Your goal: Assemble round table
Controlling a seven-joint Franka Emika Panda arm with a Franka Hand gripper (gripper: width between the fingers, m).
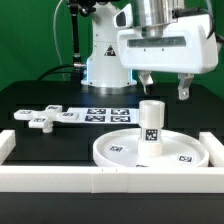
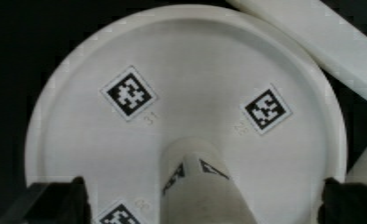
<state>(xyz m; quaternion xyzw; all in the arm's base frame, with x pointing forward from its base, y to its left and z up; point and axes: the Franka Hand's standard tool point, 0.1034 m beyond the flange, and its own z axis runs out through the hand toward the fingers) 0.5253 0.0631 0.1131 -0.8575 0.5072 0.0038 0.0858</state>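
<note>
Bearing the disc (image 1: 108,157), the table (image 1: 40,95) is black (green backdrop (image 1: 30,40))

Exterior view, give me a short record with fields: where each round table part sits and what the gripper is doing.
disc: flat on the table, behind the border rail
leg: upright on the disc
foot: lying on the table apart from the disc, toward the exterior view's left
gripper: open, above the leg, holding nothing
marker board: flat, beyond the disc
</note>
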